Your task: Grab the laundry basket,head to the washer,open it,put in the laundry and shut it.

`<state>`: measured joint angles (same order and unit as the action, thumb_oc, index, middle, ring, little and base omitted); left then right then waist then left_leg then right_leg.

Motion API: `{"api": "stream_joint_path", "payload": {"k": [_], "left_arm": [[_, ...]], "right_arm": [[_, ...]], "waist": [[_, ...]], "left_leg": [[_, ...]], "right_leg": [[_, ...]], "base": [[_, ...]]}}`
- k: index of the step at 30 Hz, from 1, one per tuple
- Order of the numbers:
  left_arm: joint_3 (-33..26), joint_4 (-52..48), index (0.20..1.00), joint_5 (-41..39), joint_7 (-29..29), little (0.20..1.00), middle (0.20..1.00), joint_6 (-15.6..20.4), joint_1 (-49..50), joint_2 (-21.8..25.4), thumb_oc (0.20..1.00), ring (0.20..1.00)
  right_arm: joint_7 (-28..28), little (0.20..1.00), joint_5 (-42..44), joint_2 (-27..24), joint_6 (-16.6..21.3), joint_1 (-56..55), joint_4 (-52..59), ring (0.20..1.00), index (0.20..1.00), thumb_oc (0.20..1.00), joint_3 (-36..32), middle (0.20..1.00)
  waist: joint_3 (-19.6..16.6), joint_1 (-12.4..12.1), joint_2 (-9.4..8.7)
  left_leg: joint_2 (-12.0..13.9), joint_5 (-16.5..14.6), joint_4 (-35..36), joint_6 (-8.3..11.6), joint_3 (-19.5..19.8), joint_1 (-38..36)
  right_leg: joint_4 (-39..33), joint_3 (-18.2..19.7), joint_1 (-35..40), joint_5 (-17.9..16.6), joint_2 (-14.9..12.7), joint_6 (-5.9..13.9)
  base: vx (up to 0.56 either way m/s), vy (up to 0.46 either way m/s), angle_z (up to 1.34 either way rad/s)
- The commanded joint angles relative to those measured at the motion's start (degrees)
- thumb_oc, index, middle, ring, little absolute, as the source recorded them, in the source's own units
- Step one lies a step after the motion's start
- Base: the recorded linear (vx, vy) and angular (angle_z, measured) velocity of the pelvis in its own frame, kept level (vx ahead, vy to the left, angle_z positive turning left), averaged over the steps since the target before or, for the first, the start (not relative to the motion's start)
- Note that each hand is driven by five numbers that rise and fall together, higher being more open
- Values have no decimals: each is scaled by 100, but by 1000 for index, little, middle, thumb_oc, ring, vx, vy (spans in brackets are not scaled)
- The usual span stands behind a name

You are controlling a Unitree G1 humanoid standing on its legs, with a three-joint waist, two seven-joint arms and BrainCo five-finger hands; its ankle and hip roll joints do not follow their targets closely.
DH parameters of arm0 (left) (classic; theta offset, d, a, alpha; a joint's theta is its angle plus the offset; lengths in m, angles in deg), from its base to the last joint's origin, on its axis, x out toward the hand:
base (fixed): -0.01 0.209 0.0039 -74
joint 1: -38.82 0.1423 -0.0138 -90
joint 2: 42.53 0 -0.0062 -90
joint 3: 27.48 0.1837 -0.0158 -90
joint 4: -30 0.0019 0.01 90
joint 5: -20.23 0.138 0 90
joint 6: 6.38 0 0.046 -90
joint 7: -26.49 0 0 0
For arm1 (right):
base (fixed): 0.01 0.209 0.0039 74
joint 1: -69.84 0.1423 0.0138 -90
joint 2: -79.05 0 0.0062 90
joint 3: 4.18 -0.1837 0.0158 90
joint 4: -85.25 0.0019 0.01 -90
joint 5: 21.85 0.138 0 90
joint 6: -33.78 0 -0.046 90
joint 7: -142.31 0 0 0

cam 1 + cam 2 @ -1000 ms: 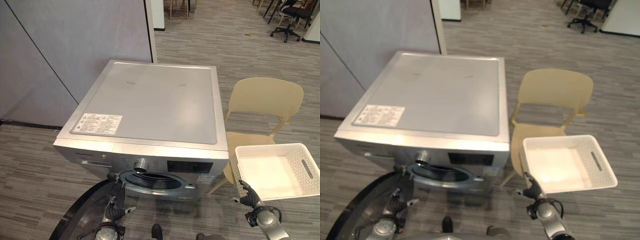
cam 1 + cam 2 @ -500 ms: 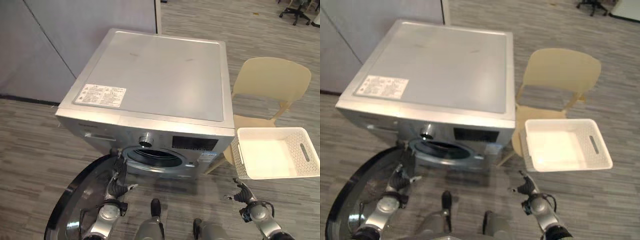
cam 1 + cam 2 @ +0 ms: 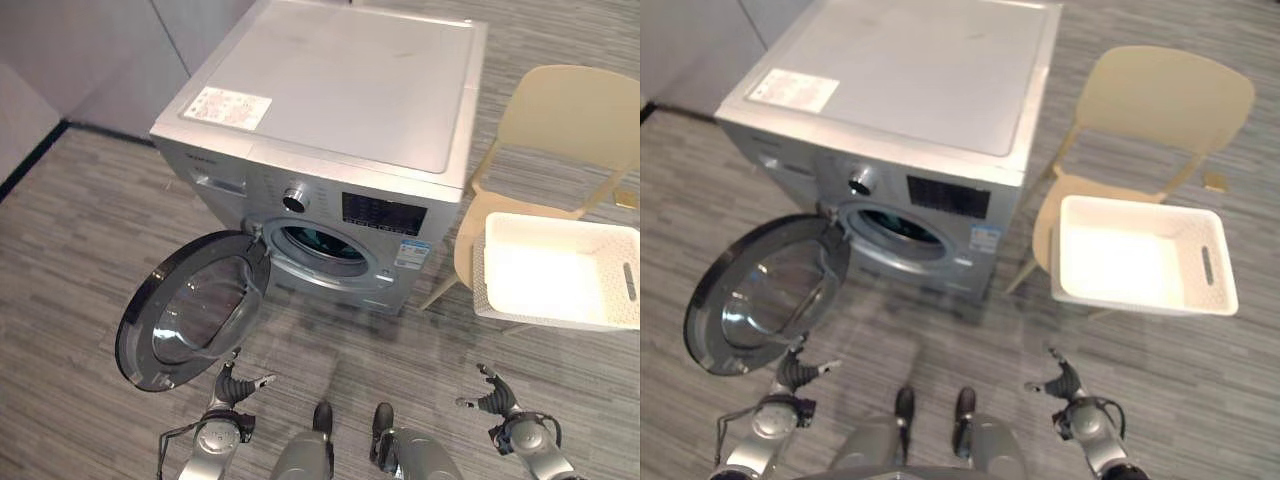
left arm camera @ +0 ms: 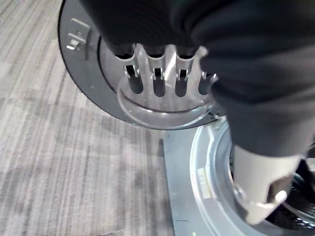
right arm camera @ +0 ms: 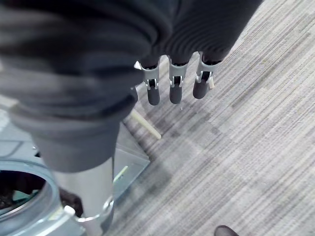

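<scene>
We have swung the silver front-loading washer's [image 3: 330, 150] round glass door [image 3: 190, 310] wide; both hands, left [image 3: 232, 385] and right [image 3: 492, 398], hang slack and empty, the white perforated plastic basket [image 3: 560, 272] already emptied, so shutting remains.

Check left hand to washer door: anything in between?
Nothing visible. The left hand, open, hangs just in front of the swung-open washer door, with bare floor between them. The door's inner side faces the hand.
</scene>
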<state>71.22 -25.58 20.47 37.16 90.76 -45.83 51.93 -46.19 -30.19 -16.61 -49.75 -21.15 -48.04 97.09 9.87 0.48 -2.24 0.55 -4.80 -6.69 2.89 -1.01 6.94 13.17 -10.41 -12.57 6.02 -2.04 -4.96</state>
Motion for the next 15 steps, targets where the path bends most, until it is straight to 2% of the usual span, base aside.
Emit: {"api": "stream_joint_path", "payload": {"k": [1,8,10,13,15], "left_arm": [[-145,-312,1000,69,64,1000,1000,206,5,185,1000,1000],[-35,-728,1000,577,135,1000,1000,271,-183,544,1000,1000],[-182,-1014,1000,670,320,1000,1000,292,-382,729,1000,1000],[-312,-998,1000,646,431,1000,1000,287,-537,817,1000,1000],[-601,-776,1000,496,642,1000,1000,209,-831,1053,1000,1000]], "right_arm": [[-26,1000,164,-49,160,13,-8,1000,1000,1000,-100,1000],[51,1000,96,-68,259,-98,13,1000,1000,1000,-49,1000],[90,1000,114,-73,308,-169,108,1000,1000,1000,-63,1000],[114,1000,90,-84,287,-183,118,1000,1000,1000,-35,1000],[174,1000,58,-125,258,-204,166,1000,1000,1000,15,1000]], "waist": [[-323,-33,-67],[-496,26,-101],[-569,48,-104],[-620,57,-98],[-704,86,-82]], "left_leg": [[-12,376,149,-164,135,396],[-69,384,530,-239,91,-10],[-106,381,663,-270,62,-168],[-124,379,767,-284,10,-265],[-153,364,823,-305,-43,-332]], "right_leg": [[-1164,243,611,-155,14,914],[-1172,275,942,-154,-2,956],[-1155,330,1022,-204,-41,1019],[-1166,387,1051,-235,-58,1055],[-1221,444,1075,-291,-93,1109]], "base": [[-7,73,28],[53,89,-1],[92,146,-6],[61,87,-11],[83,110,-14]]}}
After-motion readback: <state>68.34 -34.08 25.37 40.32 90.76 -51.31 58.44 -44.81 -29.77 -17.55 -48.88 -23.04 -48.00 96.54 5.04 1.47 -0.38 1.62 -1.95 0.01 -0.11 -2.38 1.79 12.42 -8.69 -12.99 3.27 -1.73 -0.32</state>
